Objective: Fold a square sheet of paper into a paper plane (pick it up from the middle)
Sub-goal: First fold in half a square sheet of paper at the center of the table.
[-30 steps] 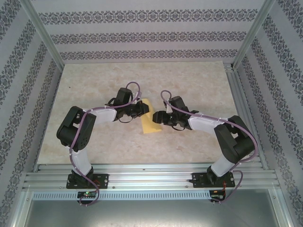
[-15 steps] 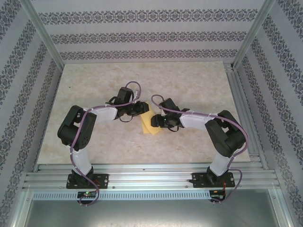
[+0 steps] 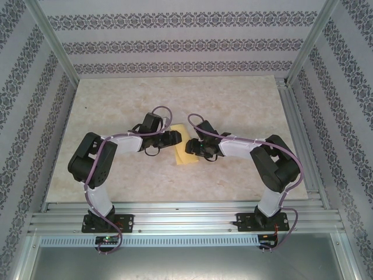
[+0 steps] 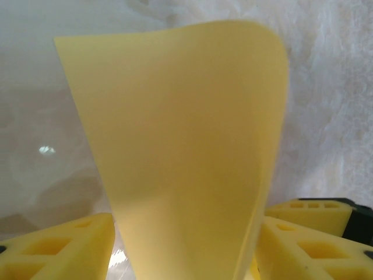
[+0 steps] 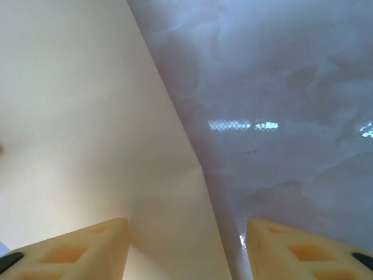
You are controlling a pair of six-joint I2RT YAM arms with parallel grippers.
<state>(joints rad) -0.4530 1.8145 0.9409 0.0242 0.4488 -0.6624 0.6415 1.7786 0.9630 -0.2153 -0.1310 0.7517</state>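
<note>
The square sheet of paper, plain yellow-orange, lies mid-table between both arms. My left gripper sits at its left edge. In the left wrist view a curved flap of the paper stands up between the yellow fingers, which are wide apart, so the left gripper is open. My right gripper is over the sheet's right side. In the right wrist view the paper lies flat with a faint crease, its edge running between the spread fingers of the open right gripper. No paper plane shape can be seen.
The marbled beige table is walled by patterned panels on three sides. An aluminium rail carrying both arm bases runs along the near edge. Bare tabletop lies behind and to both sides of the arms.
The right arm has lowered its gripper toward the sheet. The left gripper has shifted slightly to the left at the sheet's left edge.
</note>
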